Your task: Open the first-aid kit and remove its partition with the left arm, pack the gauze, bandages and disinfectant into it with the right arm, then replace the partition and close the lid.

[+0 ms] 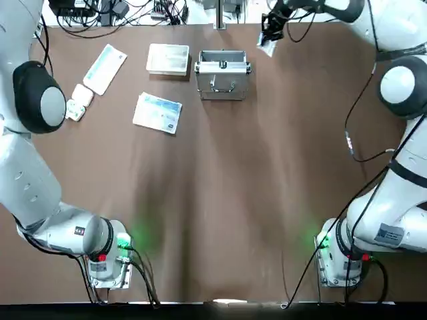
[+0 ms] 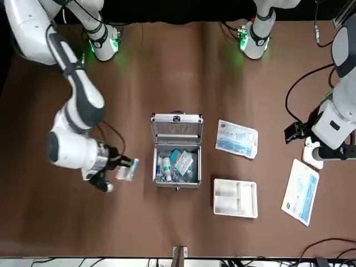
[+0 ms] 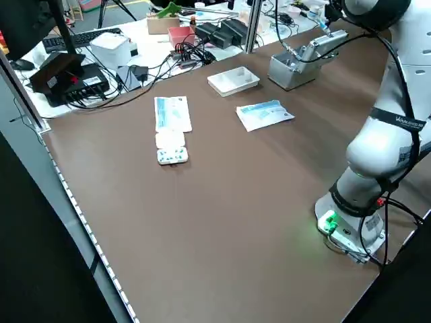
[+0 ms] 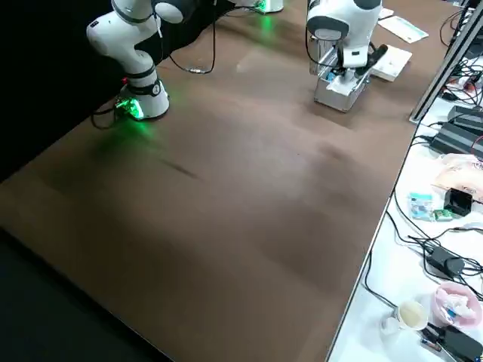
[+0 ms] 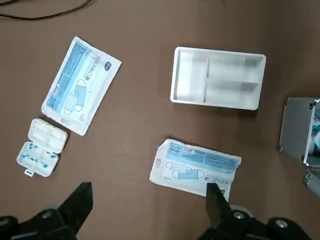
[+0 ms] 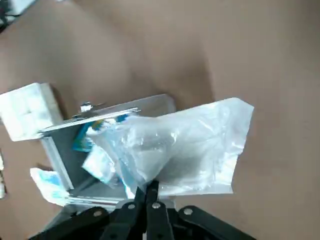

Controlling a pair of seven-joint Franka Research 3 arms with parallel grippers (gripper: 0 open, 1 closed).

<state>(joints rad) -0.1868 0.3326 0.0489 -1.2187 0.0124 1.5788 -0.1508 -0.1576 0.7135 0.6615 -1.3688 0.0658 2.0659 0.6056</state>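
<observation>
The silver first-aid case (image 2: pixel 156 167) stands open at the far middle of the table, its lid (image 1: pixel 223 85) upright on the side facing me. A bluish packet and small white items lie inside. The white partition (image 1: pixel 168 59) rests on the table left of the case. My right gripper (image 1: pixel 269 35) hovers just right of the case, shut on a clear plastic packet (image 6: pixel 190 150) that hangs from its fingertips. My left gripper (image 5: pixel 149 197) is open and holds nothing, above the table near the white-and-blue packet (image 5: pixel 196 166).
A long pale packet (image 1: pixel 105 68) and a small white pill box (image 1: pixel 78 103) lie at the far left. Cables and equipment crowd the far edge behind the case. Both arm bases (image 1: pixel 107 257) stand at the near edge.
</observation>
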